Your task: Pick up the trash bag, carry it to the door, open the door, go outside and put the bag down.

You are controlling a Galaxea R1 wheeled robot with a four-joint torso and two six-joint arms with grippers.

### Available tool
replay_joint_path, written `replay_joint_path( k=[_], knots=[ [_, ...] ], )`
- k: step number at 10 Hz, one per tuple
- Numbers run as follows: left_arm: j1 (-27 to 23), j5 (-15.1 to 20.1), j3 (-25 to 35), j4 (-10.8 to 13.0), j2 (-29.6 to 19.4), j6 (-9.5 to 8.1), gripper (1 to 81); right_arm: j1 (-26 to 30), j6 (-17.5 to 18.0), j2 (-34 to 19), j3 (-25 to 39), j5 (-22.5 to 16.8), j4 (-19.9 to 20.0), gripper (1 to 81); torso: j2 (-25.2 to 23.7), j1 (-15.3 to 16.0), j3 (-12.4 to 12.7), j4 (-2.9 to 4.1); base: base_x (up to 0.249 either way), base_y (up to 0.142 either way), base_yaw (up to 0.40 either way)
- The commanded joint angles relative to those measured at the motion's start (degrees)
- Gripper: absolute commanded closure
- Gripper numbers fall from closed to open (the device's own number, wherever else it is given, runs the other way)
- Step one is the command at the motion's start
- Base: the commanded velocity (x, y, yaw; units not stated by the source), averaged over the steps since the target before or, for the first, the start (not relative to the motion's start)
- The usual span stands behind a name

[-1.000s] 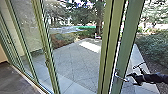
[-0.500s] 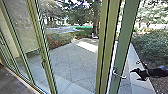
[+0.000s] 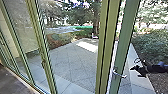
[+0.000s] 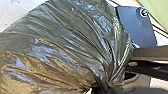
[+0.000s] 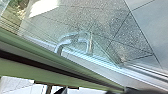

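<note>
Shifted up a little since the earlier frame, the right hand (image 3: 135, 72) is near the handle (image 3: 120, 74), not touching it.
Fingers slightly parted, it holds nothing; a reach from this angle could miss the handle or skid past the edge of the door (image 3: 125, 45). The left hand (image 4: 101, 88) is clamped on the gathered neck of the bag (image 4: 62, 42), whose bulk might snag on the frame (image 3: 108, 47) and tear.
</note>
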Motion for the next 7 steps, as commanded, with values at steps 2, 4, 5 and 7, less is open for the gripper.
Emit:
replay_joint_path(
  k=[2, 4, 5, 7],
  knots=[
    [-1.94, 3.73, 0.08, -1.57, 0.05, 0.16, 81.1, 15.64, -6.04, -1.25, -1.41, -3.71, -9.72, 1.0, 0.0, 0.0, 0.0, 0.0, 0.0, 0.0, 0.0],
    [-1.94, 3.73, 0.16, -2.27, 0.05, 0.16, 81.1, 19.15, -9.38, -0.81, -1.76, -6.7, -10.77, 1.0, 0.0, 0.0, 0.0, 0.0, 0.0, 0.0, 0.0],
    [-2.02, 3.73, 0.16, -2.36, 0.05, 0.16, 81.1, 20.39, -10.35, -0.55, -1.67, -8.18, -12.08, 1.0, 0.0, 0.0, 0.0, 0.0, 0.0, 0.0, 0.0],
    [-2.03, 3.73, 0.16, -2.63, 0.14, 0.16, 81.1, 21.97, -11.85, -0.37, -1.41, -11.36, -15.08, 1.0, 0.0, 0.02, 2.04, 0.0, 0.0, 0.0, 0.0]
  ],
)
